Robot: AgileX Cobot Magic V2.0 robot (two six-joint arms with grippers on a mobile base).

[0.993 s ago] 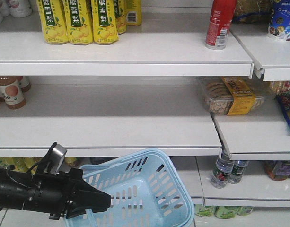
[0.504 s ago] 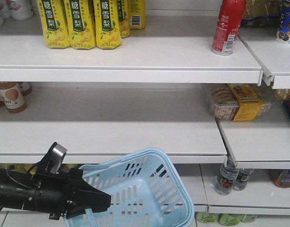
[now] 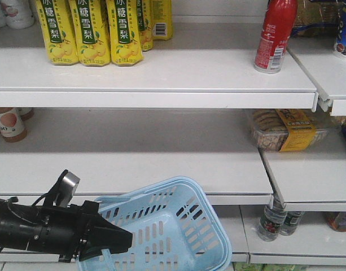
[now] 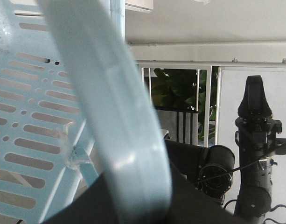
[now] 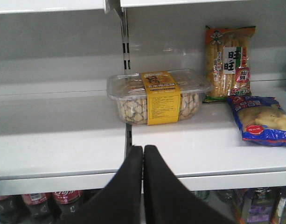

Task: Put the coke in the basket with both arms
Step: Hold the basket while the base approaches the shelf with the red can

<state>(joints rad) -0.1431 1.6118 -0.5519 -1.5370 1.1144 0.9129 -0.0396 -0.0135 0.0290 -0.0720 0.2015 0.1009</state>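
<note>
Left gripper (image 3: 123,241): you have it clamped on the basket (image 3: 167,226).
Right gripper (image 5: 143,148): closed tip to tip, empty.
Change: coke (image 3: 274,36), at the top shelf's (image 3: 189,68) right edge, shows lower in your front view.

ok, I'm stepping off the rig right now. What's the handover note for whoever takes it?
Left gripper: fingers shut on the handle of the light blue slotted plastic basket, which hangs tilted, low in front of the shelving.
Right gripper: fingers shut, empty, facing the middle shelf.
Tall slim red Coca-Cola can: standing at the right end of the top shelf, untouched.
Done: basket in hand.
Left: right arm grasps the can and places it in the basket.
</note>
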